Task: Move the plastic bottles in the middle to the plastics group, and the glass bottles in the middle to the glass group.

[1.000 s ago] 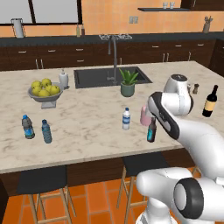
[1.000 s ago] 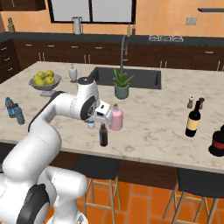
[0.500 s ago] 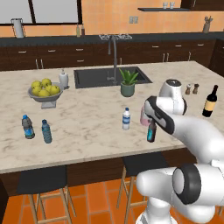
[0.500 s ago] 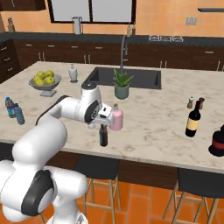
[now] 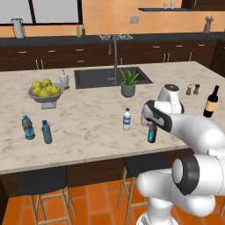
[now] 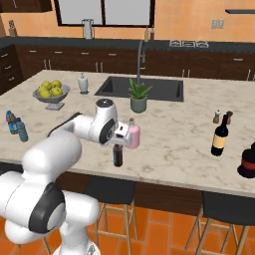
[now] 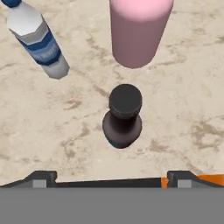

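My gripper (image 7: 111, 178) is open and looks straight down on the slim dark bottle (image 7: 124, 116), which stands upright ahead of the spread fingertips (image 7: 41, 177). Just beyond it stands the pink bottle (image 7: 138, 30), with the blue-capped water bottle (image 7: 39, 41) off to one side. In the left base view the gripper (image 5: 152, 122) hovers at the top of the dark teal-labelled bottle (image 5: 151, 133), and the water bottle (image 5: 127, 119) stands to its left. The pink bottle (image 6: 132, 135) is beside the hand. Two blue-capped bottles (image 5: 28, 127) stand far left. The wine bottle (image 5: 211, 102) stands far right.
A fruit bowl (image 5: 44, 91), a soap dispenser (image 5: 64, 79), a potted plant (image 5: 128, 83) and the sink (image 5: 110, 77) lie further back. Salt and pepper shakers (image 5: 192, 89) stand near the wine bottle. A dark object (image 6: 247, 162) sits at the counter's right edge.
The arm has leaned further forward and the hand has sunk slightly over the dark bottle. The jaws stay open and no bottle has moved.
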Robot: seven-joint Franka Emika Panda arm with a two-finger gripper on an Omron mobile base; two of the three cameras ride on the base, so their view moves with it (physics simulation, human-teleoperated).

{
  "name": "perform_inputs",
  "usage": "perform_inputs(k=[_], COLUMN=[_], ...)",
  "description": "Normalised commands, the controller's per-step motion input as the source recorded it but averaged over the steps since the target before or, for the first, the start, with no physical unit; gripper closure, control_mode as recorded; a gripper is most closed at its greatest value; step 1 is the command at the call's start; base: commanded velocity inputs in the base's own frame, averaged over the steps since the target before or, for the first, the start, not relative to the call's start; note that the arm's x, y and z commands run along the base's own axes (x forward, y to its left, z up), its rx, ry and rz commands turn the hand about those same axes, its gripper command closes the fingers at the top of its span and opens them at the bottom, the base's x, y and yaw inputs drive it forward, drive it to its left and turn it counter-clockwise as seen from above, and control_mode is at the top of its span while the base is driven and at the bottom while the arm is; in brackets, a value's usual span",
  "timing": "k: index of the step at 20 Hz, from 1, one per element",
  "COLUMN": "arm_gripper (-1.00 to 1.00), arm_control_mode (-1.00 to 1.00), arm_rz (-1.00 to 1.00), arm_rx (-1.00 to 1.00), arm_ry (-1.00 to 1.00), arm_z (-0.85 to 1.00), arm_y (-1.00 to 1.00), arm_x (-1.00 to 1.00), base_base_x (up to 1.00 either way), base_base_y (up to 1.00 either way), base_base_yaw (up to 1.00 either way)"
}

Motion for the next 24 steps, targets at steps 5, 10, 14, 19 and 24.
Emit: perform_inputs(k=[5, 10, 14, 19, 24], arm_gripper=[-1.0, -1.0, -1.0, -1.0, -1.0], arm_control_mode=[-1.0, -1.0, -1.0, -1.0, -1.0], arm_rz=[0.03, 0.02, 0.0, 0.0, 0.0], arm_rx=[0.0, 0.0, 0.0, 0.0, 0.0], arm_ry=[0.0, 0.01, 0.05, 0.0, 0.0], arm_z=[-0.22, -0.18, -0.12, -0.17, -0.14], arm_y=[-0.02, -0.07, -0.03, 0.0, -0.02], arm_x=[0.15, 0.1, 0.0, 0.17, 0.24], base_base_x=[0.0, 0.0, 0.0, 0.0, 0.0], base_base_y=[0.0, 0.0, 0.0, 0.0, 0.0], base_base_yaw=[0.0, 0.0, 0.0, 0.0, 0.0])
